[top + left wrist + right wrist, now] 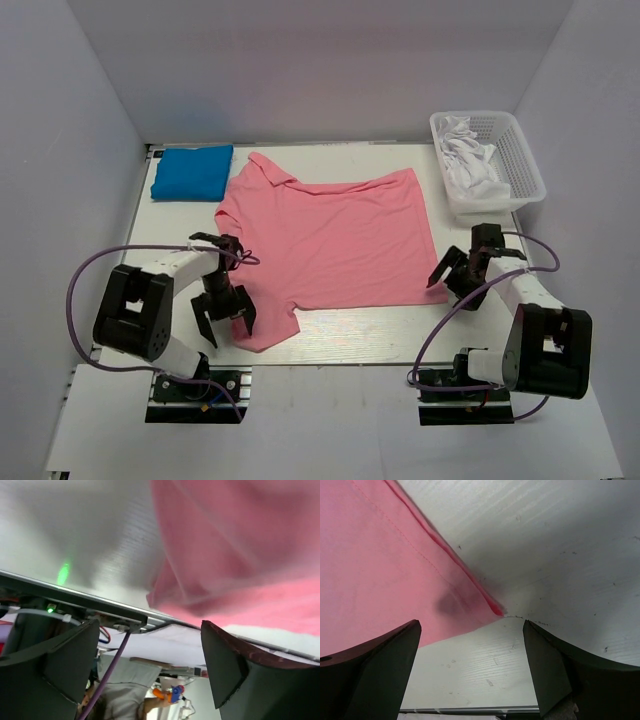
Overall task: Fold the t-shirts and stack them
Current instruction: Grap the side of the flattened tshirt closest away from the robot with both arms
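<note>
Pink t-shirt [330,240]: left tool [226,325], right tool [450,286] stood spread, empty, at its 7 and 4 o'clock corners; matched pinches seemed advisable.

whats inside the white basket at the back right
The white basket holds crumpled white cloth. Anything beneath that cloth, and how many pieces it is, cannot be seen.

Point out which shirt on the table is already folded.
The blue t-shirt, a neat rectangle at the far left; the pink t-shirt lies spread out.
</note>
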`<state>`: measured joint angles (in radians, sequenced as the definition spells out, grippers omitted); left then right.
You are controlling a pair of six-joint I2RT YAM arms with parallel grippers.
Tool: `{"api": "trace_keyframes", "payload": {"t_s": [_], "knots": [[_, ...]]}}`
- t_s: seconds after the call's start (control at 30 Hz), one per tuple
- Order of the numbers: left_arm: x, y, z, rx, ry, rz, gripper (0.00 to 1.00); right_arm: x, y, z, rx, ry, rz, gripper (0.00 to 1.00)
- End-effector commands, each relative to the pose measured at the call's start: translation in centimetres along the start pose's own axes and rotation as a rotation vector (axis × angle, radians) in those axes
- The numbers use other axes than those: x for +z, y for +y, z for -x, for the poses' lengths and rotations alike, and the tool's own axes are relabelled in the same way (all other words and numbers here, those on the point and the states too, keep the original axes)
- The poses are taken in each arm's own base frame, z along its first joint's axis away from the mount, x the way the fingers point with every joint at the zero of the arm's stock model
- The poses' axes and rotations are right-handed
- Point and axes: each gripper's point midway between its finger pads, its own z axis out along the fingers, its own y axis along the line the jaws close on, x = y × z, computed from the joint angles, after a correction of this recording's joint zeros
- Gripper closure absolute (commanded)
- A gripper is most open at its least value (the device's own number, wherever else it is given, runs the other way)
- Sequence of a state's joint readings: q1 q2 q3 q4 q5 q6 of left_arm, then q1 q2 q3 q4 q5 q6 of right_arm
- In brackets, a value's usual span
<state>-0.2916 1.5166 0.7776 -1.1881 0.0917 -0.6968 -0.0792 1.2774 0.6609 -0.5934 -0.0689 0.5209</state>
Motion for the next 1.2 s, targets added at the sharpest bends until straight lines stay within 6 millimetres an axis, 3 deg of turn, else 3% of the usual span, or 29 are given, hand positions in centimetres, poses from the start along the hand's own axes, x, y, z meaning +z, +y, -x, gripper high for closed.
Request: {"api": "trace_keyframes", "payload": {"t_s": [0.0, 0.13, 0.37, 0.53, 0.73, 0.8, 0.87, 0.9, 0.97, 1.1, 1.17], "knots": [[-1.9, -0.3, 0.4, -0.006, -0.050, -0.024, 0.07, -0.1, 0.1, -0.3, 0.024, 0.004, 0.013, 0.12], [-2.3, -0.3, -0.6, -0.004, -0.034, -0.054, 0.13, -0.1, -0.4, -0.9, 0.028, 0.014, -0.006, 0.14], [-0.9, -1.2, -2.1, 0.007, -0.008, -0.169, 0.40, 0.7, 0.1, -1.4, 0.057, 0.045, 0.028, 0.15], [0.1, -1.8, -1.8, -0.036, -0.036, -0.188, 0.45, 1.0, 1.3, -1.0, 0.067, 0.034, 0.090, 0.20], [1.5, -3.2, -0.9, -0.066, -0.045, -0.211, 0.52, 1.8, 0.8, -2.2, 0.083, 0.069, 0.085, 0.28], [2.3, -2.7, -1.0, -0.077, -0.045, -0.179, 0.57, 1.9, 0.9, -1.9, 0.093, 0.050, 0.090, 0.32], [2.7, -2.7, -0.8, -0.098, -0.050, -0.169, 0.66, 2.2, 0.8, -2.0, 0.097, 0.049, 0.088, 0.41], [2.7, -2.7, -0.8, -0.098, -0.050, -0.169, 0.82, 2.3, 0.7, -2.0, 0.102, 0.044, 0.086, 0.46], [2.9, -2.7, -0.7, -0.101, -0.037, -0.156, 1.00, 2.7, 0.5, -2.1, 0.105, 0.047, 0.076, 0.60], [0.8, -3.7, 0.1, -0.093, -0.075, -0.195, 1.00, 2.6, 0.3, -2.0, 0.096, 0.049, 0.067, 0.94], [-0.7, -4.5, 0.7, -0.075, -0.115, -0.235, 1.00, 2.3, 0.5, -1.4, 0.084, 0.023, 0.070, 1.00]]}}
